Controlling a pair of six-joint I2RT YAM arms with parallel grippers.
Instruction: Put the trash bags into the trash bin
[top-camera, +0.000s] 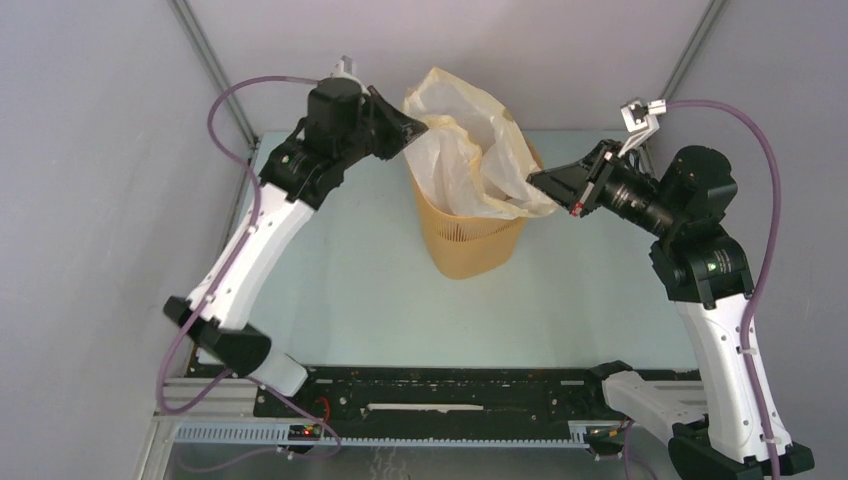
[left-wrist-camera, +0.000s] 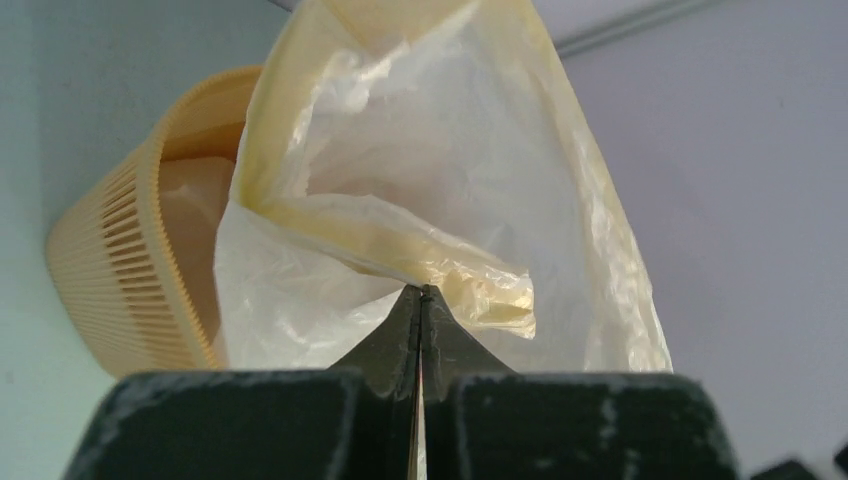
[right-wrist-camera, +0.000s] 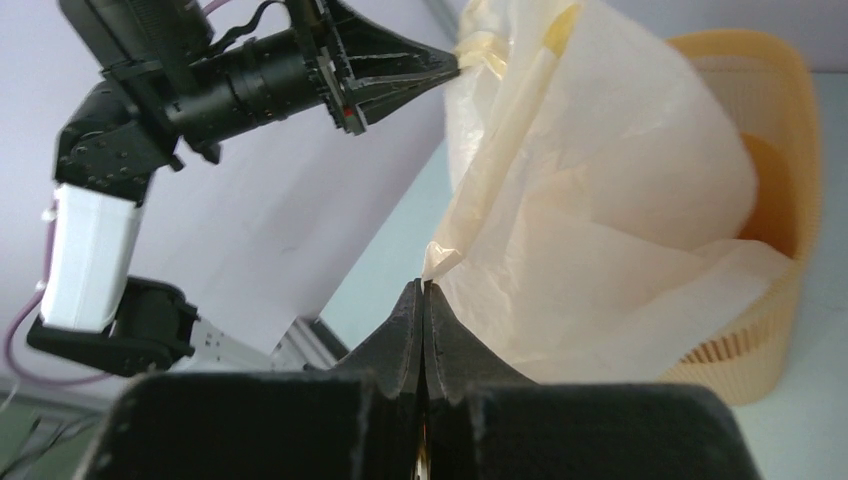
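The yellow-orange trash bin (top-camera: 465, 245) stands upright mid-table. The whitish trash bag (top-camera: 470, 150) with its pale yellow rim hangs partly inside the bin and rises above it. My left gripper (top-camera: 422, 127) is shut on the bag's rim at the upper left; in the left wrist view it (left-wrist-camera: 424, 291) pinches the yellow band of the bag (left-wrist-camera: 440, 170) beside the bin (left-wrist-camera: 120, 270). My right gripper (top-camera: 535, 180) is shut on the bag's right edge; in the right wrist view it (right-wrist-camera: 424, 284) pinches a corner of the bag (right-wrist-camera: 600, 230) over the bin (right-wrist-camera: 770, 110).
Grey enclosure walls stand at the left, right and back. The pale green table (top-camera: 350, 290) stretches around the bin. A black rail (top-camera: 450, 395) with the arm bases runs along the near edge. The left arm (right-wrist-camera: 250, 75) shows in the right wrist view.
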